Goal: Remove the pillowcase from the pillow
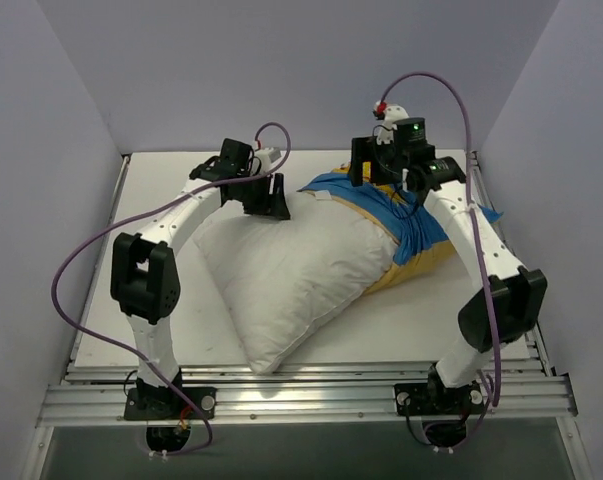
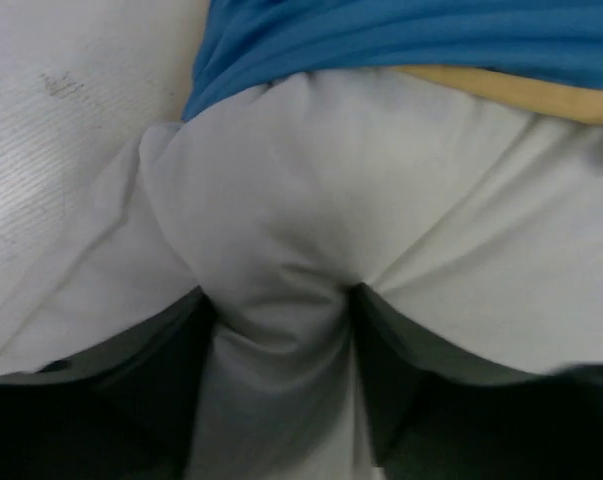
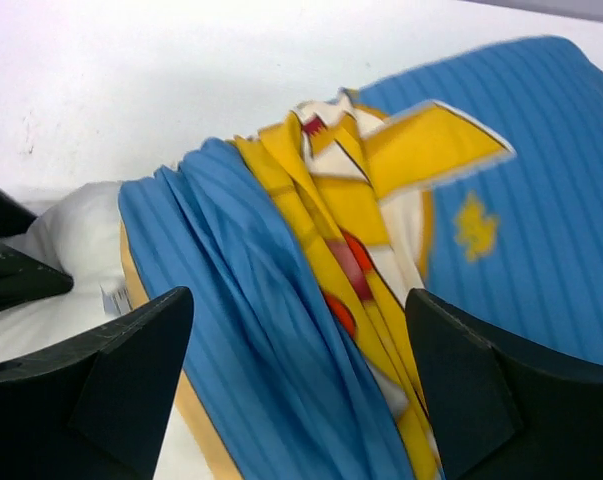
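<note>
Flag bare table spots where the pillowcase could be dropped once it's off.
Widest bare table: near right, between the pillow and the right arm. Smaller patch at the far left corner, behind the left arm. Crowded at far right, where the right gripper straddles the bunched pillowcase.

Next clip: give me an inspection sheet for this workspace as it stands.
Surface: white table, faint scuffs.
Job's things: white pillow mostly bare; blue pillowcase bunched over its far right end, yellow lining showing.
Clutter: nothing seen.
Pincers: left pincer closing on a fold of pillow fabric; right pincer open, straddling the bunched pillowcase.
Cables: purple cables loop off both arms.
Surroundings: plain grey walls on three sides; metal rail at the near edge.
</note>
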Robot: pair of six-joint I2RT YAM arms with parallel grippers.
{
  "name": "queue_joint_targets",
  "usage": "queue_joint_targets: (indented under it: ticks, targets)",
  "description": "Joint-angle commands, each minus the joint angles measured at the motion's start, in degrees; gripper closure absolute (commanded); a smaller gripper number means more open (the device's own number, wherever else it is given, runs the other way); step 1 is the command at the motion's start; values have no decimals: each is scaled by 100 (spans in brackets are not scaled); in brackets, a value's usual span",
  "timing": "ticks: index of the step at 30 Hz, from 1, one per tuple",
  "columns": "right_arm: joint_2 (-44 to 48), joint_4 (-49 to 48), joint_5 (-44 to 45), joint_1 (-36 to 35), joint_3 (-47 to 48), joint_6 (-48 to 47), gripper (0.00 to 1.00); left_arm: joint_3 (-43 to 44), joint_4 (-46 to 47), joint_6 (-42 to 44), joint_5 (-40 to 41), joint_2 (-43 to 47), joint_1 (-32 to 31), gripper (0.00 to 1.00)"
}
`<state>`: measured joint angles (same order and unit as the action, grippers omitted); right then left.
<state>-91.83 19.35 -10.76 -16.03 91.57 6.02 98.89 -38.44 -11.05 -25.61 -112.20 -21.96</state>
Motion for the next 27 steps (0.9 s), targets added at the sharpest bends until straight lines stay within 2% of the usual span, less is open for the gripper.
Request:
queue_joint_targets:
  ticks: [1, 4, 5, 11, 14, 17, 18, 20, 21, 27]
  targets:
    - [-738, 190, 285, -373, 931, -452, 17, 113, 46, 59, -559, 251, -63, 45]
    - [-1415, 577, 286, -708, 1705, -628, 16, -158, 257, 33, -621, 506, -107, 78]
    - [-1573, 691, 268, -848, 1854, -724, 16, -212, 275, 33, -604, 567, -125, 96]
    - [-2610, 1393, 144, -1200, 2760, -997, 15, -336, 196, 147, -297, 866, -283, 98]
    - [-2980, 1650, 661, -1271, 2884, -1042, 19, -283, 144, 182, -42, 1007, -327, 98]
    - [-3218, 1931, 1653, -1122, 2902, -849, 46, -152, -23, 208, 292, 1191, -336, 98]
    - [-3218, 1984, 1804, -1043, 2893, -709, 66, -99, -85, 208, 415, 1305, -336, 98]
    - [-3174, 2055, 2103, -692, 2858, -507, 86, 7, -348, 234, 784, 1420, -318, 98]
    - [-3122, 2081, 2314, -552, 2875, -331, 100, 94, -445, 252, 924, 1534, -318, 98]
    - [-2648, 2186, 3227, 757, 2989, 724, 100, 34, -850, 130, 1611, 2324, -117, 98]
